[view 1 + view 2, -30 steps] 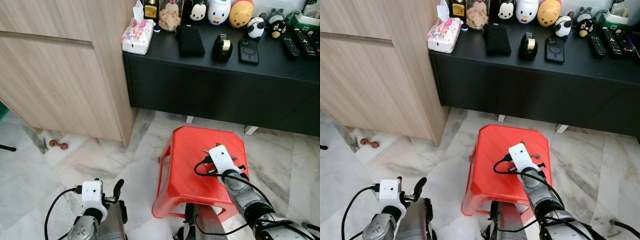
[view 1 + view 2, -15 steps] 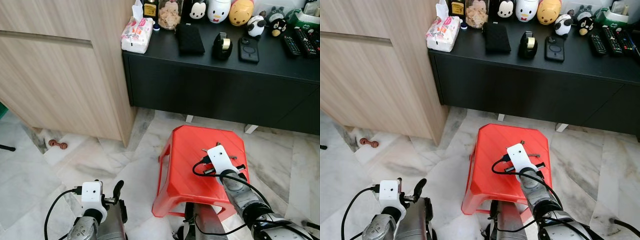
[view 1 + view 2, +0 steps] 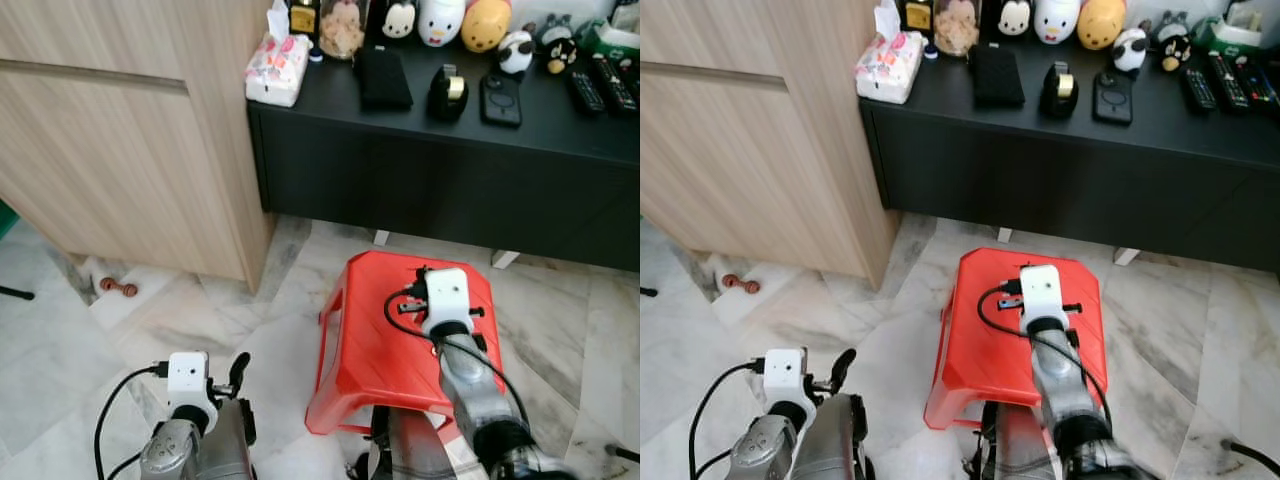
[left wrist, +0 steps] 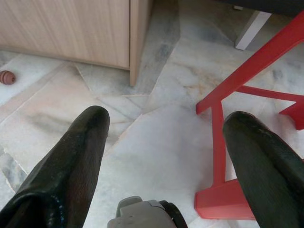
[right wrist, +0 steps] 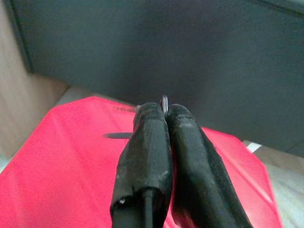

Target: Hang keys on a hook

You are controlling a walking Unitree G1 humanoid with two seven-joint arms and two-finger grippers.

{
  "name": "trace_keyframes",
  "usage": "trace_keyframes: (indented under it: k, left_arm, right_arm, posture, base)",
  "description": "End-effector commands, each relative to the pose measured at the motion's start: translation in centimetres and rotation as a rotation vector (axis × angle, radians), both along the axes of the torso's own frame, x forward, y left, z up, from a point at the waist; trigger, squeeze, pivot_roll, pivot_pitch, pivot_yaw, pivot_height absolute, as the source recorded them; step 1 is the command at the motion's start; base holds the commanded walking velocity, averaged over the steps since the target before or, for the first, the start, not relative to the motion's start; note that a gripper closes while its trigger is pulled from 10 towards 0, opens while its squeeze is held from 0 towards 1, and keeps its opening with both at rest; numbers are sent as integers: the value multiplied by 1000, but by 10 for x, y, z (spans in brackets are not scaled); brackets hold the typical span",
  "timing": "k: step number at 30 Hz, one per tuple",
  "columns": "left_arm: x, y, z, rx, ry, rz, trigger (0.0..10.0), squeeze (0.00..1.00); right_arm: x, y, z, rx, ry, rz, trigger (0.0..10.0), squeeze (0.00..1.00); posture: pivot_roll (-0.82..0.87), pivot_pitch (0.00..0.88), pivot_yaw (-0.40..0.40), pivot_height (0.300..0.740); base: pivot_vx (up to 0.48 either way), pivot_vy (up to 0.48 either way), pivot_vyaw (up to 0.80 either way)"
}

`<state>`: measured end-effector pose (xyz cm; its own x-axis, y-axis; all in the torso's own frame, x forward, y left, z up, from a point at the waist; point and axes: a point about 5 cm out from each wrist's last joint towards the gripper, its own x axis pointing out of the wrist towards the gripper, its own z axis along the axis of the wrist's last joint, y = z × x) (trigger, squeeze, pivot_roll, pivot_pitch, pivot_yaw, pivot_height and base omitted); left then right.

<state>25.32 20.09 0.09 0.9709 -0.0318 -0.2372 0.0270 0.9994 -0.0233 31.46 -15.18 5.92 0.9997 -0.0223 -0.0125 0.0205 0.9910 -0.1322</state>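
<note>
Right claw [image 5: 165, 111]: pressed together on key ring [image 5: 164, 101], above red stool [image 3: 372, 330].
Left claw [image 4: 164, 137]: spread, idle over floor [image 4: 156, 142].
Table [image 3: 560, 130]: 12 o'clock from stool.

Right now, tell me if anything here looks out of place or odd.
One thing: a small brown dumbbell-shaped object lies loose on the marble floor beside the wooden cabinet. Otherwise the red stool stands upright, and the right gripper over it is shut on a thin metal ring.
</note>
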Motion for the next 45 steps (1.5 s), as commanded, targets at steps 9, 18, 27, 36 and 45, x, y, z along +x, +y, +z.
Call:
trace_keyframes:
  k: [9, 18, 27, 36, 45]
  left_arm:
    - [-3, 3, -9, 1, 50, 4, 10000, 0]
    - [0, -2, -8, -7, 39, -8, 10000, 0]
    - [-2, -3, -10, -14, 40, -13, 10000, 0]
    - [0, -7, -10, -18, 38, -24, 10000, 0]
    - [-1, -7, -11, -20, 42, -27, 10000, 0]
  right_arm:
    - [-28, -22, 20, 50, -175, -105, 10000, 0]
    - [-15, -18, 32, 92, -176, -121, 10000, 0]
    - [-14, -16, 33, 108, -168, -117, 10000, 0]
    - [-13, -16, 30, 114, -137, -106, 10000, 0]
    - [-12, -15, 29, 118, -124, -97, 10000, 0]
  posture:
    - [102, 145, -73, 594]
    - [115, 125, -78, 594]
    - [110, 106, -77, 594]
    - [105, 83, -79, 594]
    - [106, 62, -77, 594]
  base:
    - [0, 0, 0]
    - [-89, 0, 0]
    - [-303, 0, 0]
    - [-312, 0, 0]
    - [-340, 0, 0]
